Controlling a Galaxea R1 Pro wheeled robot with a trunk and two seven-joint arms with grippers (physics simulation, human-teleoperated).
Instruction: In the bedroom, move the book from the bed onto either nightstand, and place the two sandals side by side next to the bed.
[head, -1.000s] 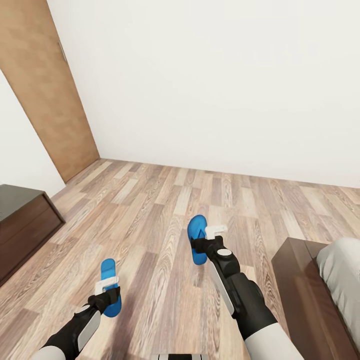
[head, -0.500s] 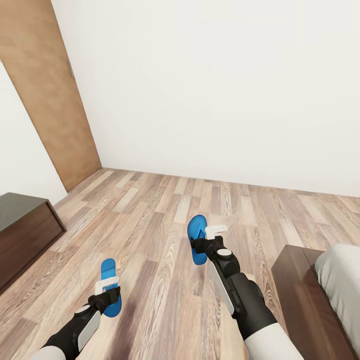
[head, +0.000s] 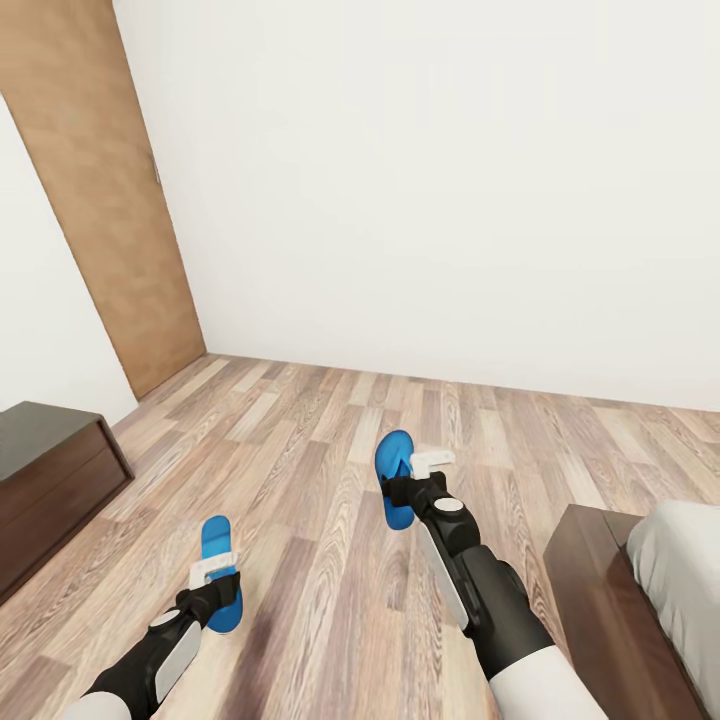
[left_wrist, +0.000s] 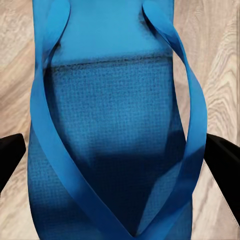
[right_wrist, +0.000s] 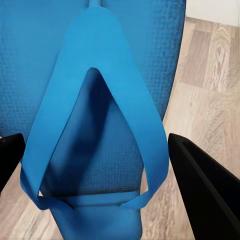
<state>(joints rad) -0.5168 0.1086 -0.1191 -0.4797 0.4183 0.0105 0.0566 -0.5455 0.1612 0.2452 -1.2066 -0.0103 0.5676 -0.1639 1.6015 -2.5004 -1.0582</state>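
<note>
Each of my grippers carries one bright blue sandal above the wood-plank floor. In the head view my left gripper (head: 213, 583) at the lower left is shut on a sandal (head: 217, 545). My right gripper (head: 413, 480) at centre is shut on the other sandal (head: 396, 462), which hangs a little further forward. The left wrist view has the sandal (left_wrist: 115, 125) and its thong straps between black fingers (left_wrist: 10, 155). In the right wrist view the other sandal (right_wrist: 100, 60) sits between black fingers (right_wrist: 210, 195). The bed (head: 595, 590) shows its dark frame corner and grey mattress at the lower right. The book is out of view.
A low dark brown cabinet (head: 45, 480) stands at the left edge. A brown wooden door (head: 100, 200) is on the left wall and a plain white wall (head: 450, 200) lies ahead. Wood-plank floor (head: 300, 450) stretches between the cabinet and the bed.
The whole head view has shifted: the floor, cabinet and bed sit lower in the picture, so the camera has moved. Both arms hold their sandals in the same pose.
</note>
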